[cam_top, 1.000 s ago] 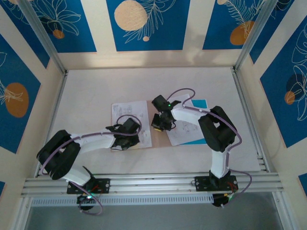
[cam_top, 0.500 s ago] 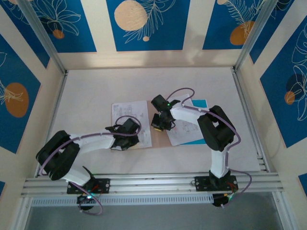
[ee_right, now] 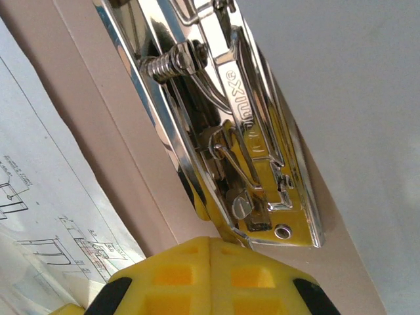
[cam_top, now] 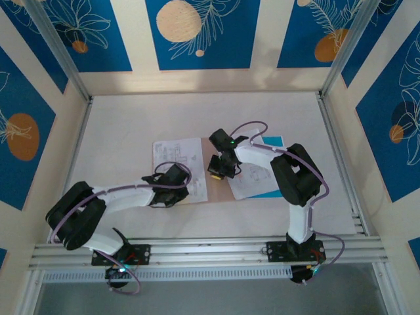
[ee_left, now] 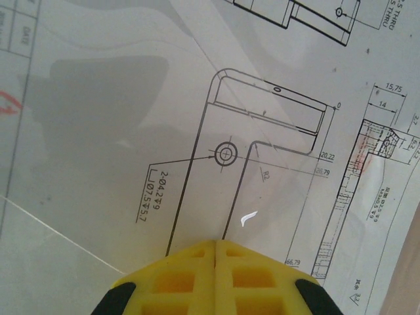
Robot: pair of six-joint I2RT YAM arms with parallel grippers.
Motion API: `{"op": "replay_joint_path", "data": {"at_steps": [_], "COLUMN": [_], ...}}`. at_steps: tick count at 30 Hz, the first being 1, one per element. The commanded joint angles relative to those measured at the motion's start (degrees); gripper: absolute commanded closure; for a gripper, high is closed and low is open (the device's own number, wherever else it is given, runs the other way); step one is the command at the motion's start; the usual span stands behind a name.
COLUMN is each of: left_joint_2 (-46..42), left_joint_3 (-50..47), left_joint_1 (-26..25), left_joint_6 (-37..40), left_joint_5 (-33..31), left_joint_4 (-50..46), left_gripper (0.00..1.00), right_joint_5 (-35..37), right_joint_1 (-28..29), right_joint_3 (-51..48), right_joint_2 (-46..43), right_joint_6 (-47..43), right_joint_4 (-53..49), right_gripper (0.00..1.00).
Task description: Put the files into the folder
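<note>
Table (cam_top: 131, 125) carries everything at centre. Folder (cam_top: 215, 190) lies flat there, mostly covered, so its full outline can't be told. Left sheet (cam_top: 177, 154) sits on it, long axis approx 12–6. Right sheet (cam_top: 252, 184) lies at 3 o'clock of the folder's bare strip, slightly skewed, over a blue sheet (cam_top: 272, 141) peeking out at 1. Left tool (ee_left: 215, 246) is pressed together, tips on the left sheet, prob. pinning it vs sliding. Right tool (ee_right: 210, 241) is pressed together too, nose at the metal clip (ee_right: 223, 131), prob. to work its lever.
</note>
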Motion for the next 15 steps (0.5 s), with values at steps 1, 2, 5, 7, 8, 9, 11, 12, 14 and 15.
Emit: {"op": "replay_joint_path", "data": {"at_steps": [1,2,5,7,8,9,11,12,14,15], "left_joint_2": [-0.05,-0.30,-0.69,-0.69,-0.69,-0.73,-0.76,-0.78,-0.69,-0.61], "left_joint_3": [-2.68,-2.88,-3.50,-3.60,-3.60,-3.66,-3.94,-3.95,-4.02,-4.12], "left_joint_1": [-0.21,-0.24,-0.26,-0.22,-0.22,-0.19,-0.24,-0.19,-0.21,-0.22], "left_joint_6": [-2.87,-3.13,-3.76,-3.90,-4.01,-4.21,-4.55,-4.59,-4.63,-4.61], "left_joint_5": [-3.02,-3.17,-3.36,-3.45,-3.45,-3.49,-3.41,-3.34,-3.19,-3.11], "left_joint_4": [-6.66,-6.65,-6.44,-6.44,-6.41,-6.31,-5.76,-5.63,-5.36,-5.21], "left_gripper": [1.00,1.00,1.00,1.00,1.00,1.00,1.00,1.00,1.00,1.00], "right_joint_5": [6.10,6.06,5.99,6.19,6.19,6.03,5.18,4.85,3.97,3.49], "right_joint_1": [-1.93,-2.00,-1.52,-1.04,-0.79,-0.61,-0.59,-0.58,-0.62,-0.67], "right_joint_3": [-3.49,-3.50,-3.37,-3.45,-3.43,-3.37,-3.33,-3.19,-2.59,-2.05], "right_joint_2": [3.57,3.41,2.65,1.69,1.27,0.82,-0.32,-0.99,-2.26,-2.77], "right_joint_6": [-0.39,-0.72,-1.61,-1.81,-1.87,-1.68,-1.54,-1.33,-0.98,-0.61], "right_joint_4": [-6.20,-6.20,-5.87,-5.43,-5.18,-5.00,-4.14,-3.84,-3.57,-3.57], "right_gripper": [0.98,0.98,0.97,0.94,0.93,0.92,0.88,0.86,0.83,0.82]}}
